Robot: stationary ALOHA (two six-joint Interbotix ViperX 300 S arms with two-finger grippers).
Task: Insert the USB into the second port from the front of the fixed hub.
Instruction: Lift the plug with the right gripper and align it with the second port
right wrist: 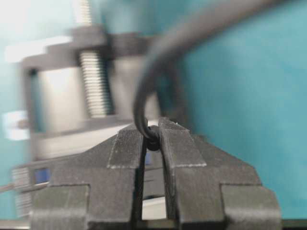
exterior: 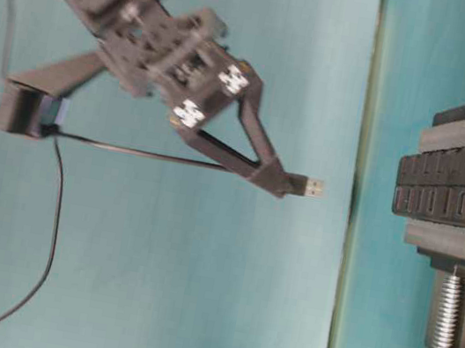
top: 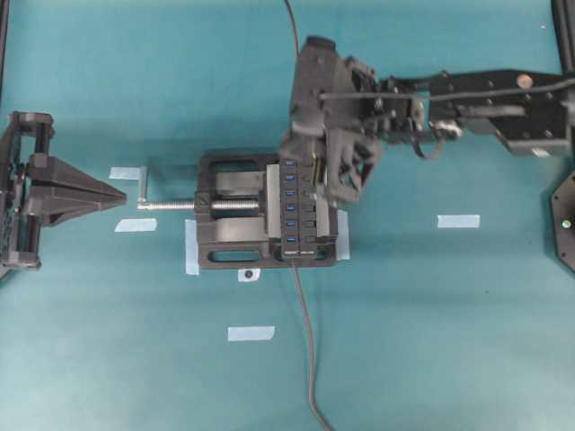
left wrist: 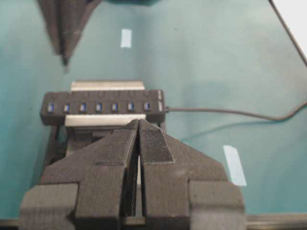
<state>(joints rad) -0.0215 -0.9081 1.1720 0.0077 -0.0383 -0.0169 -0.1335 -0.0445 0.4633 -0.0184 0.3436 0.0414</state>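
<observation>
A black vise [top: 235,211] sits mid-desk on the teal desk [top: 431,341], its silver screw [top: 175,205] and crank pointing toward 9 o'clock. Clamped in its jaws at the 3 o'clock side lies the hub [top: 296,211], a narrow black strip running from 12 to 6 o'clock, with seven blue ports in a row as counted from the left wrist view. The hub's own cable [top: 308,359] trails off toward 6 o'clock and leaves the desk edge.

Seven pieces of pale tape [top: 251,333] show on the desk in the overhead view: two near the screw's crank, three at the vise's base, one at 6 o'clock of the vise, and one [top: 458,221] well off at 3 o'clock.

The right tool [exterior: 280,182] is closed on the USB [exterior: 312,187], whose metal tip sticks out past the fingertips, pointing at the hub's port face but apart from it, with bare teal between them in the table-level view. The USB's thin cable [exterior: 50,224] loops away behind the tool. From overhead this arm hangs over the hub's 12 o'clock end, hiding part of it.

The left tool [top: 112,195] is closed and empty, parked at 9 o'clock, near the crank but not touching. Open desk lies all round at 6 and 12 o'clock.
</observation>
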